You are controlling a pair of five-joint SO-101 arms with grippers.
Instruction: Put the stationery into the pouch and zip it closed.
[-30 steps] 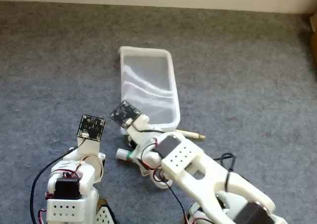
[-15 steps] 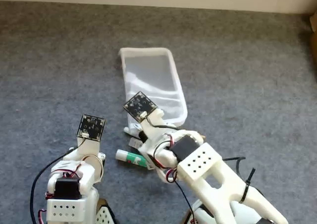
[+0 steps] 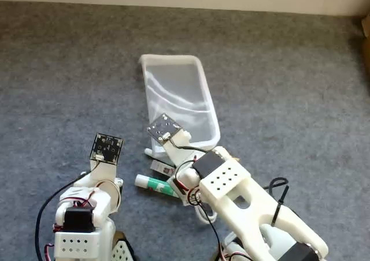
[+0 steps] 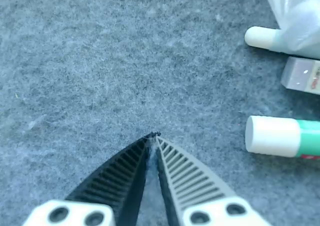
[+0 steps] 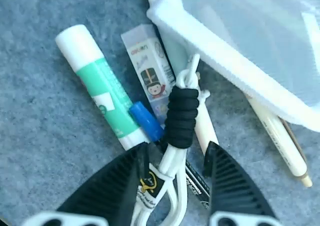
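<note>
Pouch (image 5: 240, 31) edge overlies a pen (image 5: 280, 138); glue stick (image 5: 97, 83), eraser (image 5: 149, 73) beside.

High view: fixed, overhead, far, looks down on table (image 3: 289, 70). Wrist views: arm-mounted, close, low, facing forward-down. All three share glue stick (image 3: 155, 184) on table.

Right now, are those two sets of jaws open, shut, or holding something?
Left gripper: jaws shut, empty.
Right gripper: jaws open around a white cord, not gripping it.
</note>
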